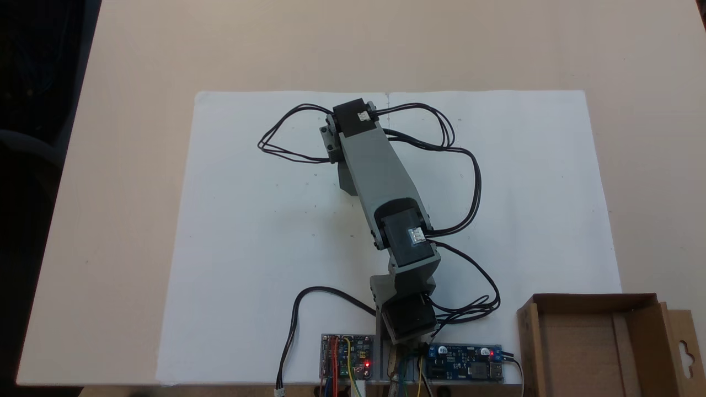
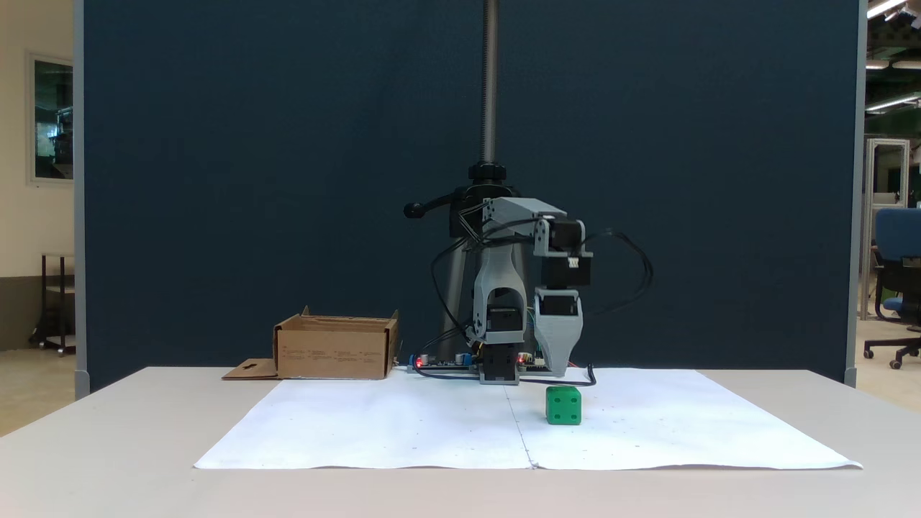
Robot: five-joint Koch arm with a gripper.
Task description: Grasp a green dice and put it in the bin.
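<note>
Gripper (image 2: 560,370) hangs above green dice (image 2: 563,405).
Finger state unclear; dice on white paper (image 2: 403,424), bin (image 2: 334,350) apart.

Looks like a lab or office space: dark blue partition panel (image 2: 288,180) behind the counter (image 2: 108,432), blue rolling office chair (image 2: 896,266), ceiling strip lights (image 2: 892,104), bare circuit boards (image 1: 466,363) by the arm's base.

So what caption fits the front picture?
Grey robot arm above a small green plastic dice; brown cardboard box waits left.
</note>
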